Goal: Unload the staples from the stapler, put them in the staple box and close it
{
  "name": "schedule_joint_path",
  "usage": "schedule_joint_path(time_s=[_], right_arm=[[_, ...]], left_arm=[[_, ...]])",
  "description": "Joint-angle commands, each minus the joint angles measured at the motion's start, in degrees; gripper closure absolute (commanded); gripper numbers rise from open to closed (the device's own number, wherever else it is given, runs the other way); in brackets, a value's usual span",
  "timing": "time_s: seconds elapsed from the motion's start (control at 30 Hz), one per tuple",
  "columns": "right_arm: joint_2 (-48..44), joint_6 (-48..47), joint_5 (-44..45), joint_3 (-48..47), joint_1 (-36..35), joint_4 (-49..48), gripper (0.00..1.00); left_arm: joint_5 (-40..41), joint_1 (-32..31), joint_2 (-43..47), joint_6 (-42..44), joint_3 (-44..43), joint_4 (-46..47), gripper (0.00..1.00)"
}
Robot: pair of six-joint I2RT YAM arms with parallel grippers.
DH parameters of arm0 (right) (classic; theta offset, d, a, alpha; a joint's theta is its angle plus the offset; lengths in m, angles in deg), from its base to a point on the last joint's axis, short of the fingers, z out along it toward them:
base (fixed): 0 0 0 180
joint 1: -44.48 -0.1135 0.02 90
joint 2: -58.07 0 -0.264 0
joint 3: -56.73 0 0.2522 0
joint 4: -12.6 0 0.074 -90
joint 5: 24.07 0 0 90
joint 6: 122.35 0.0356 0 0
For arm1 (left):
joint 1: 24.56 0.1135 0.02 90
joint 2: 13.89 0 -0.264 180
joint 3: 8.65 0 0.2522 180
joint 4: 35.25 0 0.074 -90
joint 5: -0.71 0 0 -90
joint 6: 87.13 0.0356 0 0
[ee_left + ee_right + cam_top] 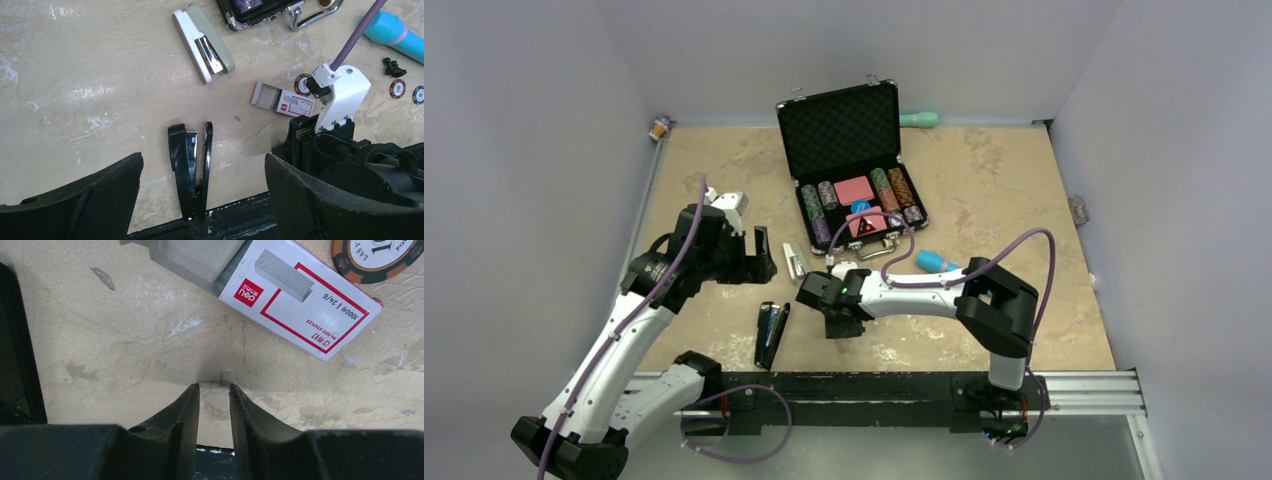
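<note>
Beige, mottled and faintly scuffed, the counter looks hard and flat with little grip, boxed in by plain grey walls on three sides. At its far centre an open black case shows poker chips. The left gripper hangs spread wide and empty over the left of the counter. The right gripper is low near the middle, its fingers drawn almost together with nothing between them. The stapler lies at the near edge between the arms, swung open in a narrow V hinged at its near end, silvery rail exposed. Whether staples remain inside is unclear. It should be rigid, fairly light and glossy enough to slip; pinching the base across its narrow sides seems safest, since the lid will swing. Farther right lie a red-and-white staple box and, just past the right fingertips, one loose staple.
</note>
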Motion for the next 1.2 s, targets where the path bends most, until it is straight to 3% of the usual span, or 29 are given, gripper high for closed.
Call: schedule_joint_path(time_s=[0.0,0.7,1.07,1.17], right_arm=[[0.27,1.23,2.33,-2.2,-0.04,0.92,0.68],[3.23,0.24,2.33,-2.83,-0.06,1.07,0.77],[4.11,-0.38,1.57,-1.93,0.02,-0.06,0.91],[3.98,-0.46,1.88,-1.87,0.03,0.1,0.99]], left_arm=[[-0.6,0.22,0.49,0.83,-0.07,1.76,0.06],[-0.73,0.23,0.23,1.04,-0.06,1.81,0.06],[-0.64,0.27,0.32,1.12,-0.06,1.69,0.06],[-0.56,0.27,0.23,1.12,0.0,1.66,0.06]])
